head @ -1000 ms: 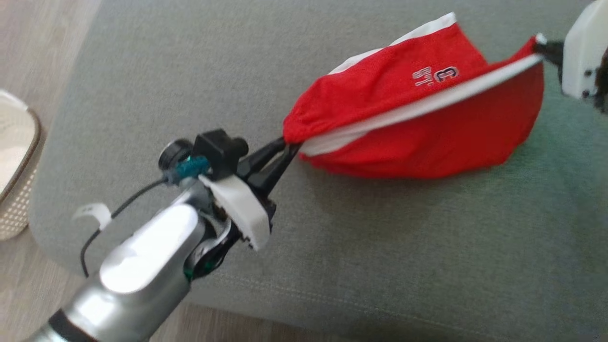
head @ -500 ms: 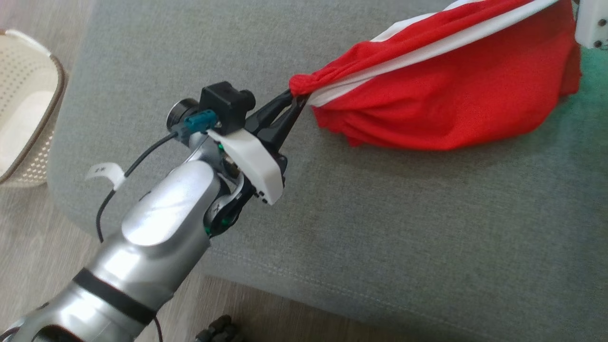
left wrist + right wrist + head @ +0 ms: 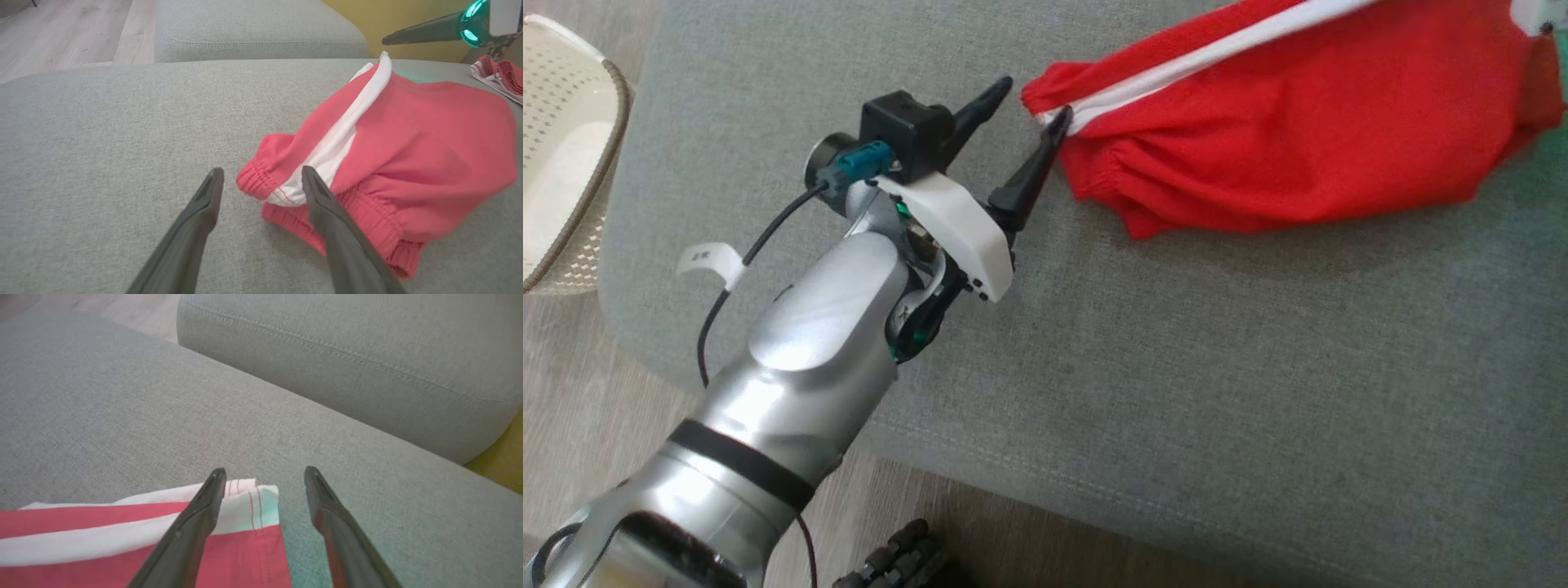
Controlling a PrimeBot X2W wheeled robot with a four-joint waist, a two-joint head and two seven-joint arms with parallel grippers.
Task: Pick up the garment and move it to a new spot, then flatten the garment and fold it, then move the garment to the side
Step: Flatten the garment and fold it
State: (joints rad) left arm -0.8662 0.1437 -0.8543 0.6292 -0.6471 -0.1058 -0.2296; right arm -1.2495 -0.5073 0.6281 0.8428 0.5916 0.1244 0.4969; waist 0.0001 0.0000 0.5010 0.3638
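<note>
- Left gripper (image 3: 1033,100) stands with its two dark fingers spread wide over the grey sofa seat (image 3: 1176,367), gripping nothing. The gathered waistband end of the red garment (image 3: 1298,147) lies slack on the seat at the fingertips.
- Right gripper (image 3: 265,470), at the garment's other end, is splayed just as wide. The white-hemmed corner lies loose on the seat beneath one finger and between the two.
- Half a second earlier both grippers were pinched shut on the garment, which hung stretched between them with its belly sagging onto the seat. Both have since let go, and the cloth has dropped onto the cushion with its white stripe uppermost.
- From the head view the garment's far end runs off the top edge, and the right gripper's white housing is cut by the upper right corner.
- Left gripper's finger nearer the white stripe overlaps the cloth in both views of it; whether it actually touches cannot be made out.
- Another red-and-white cloth (image 3: 498,73) is cropped at the right edge of the left wrist view, too little of it showing to say what it is.
</note>
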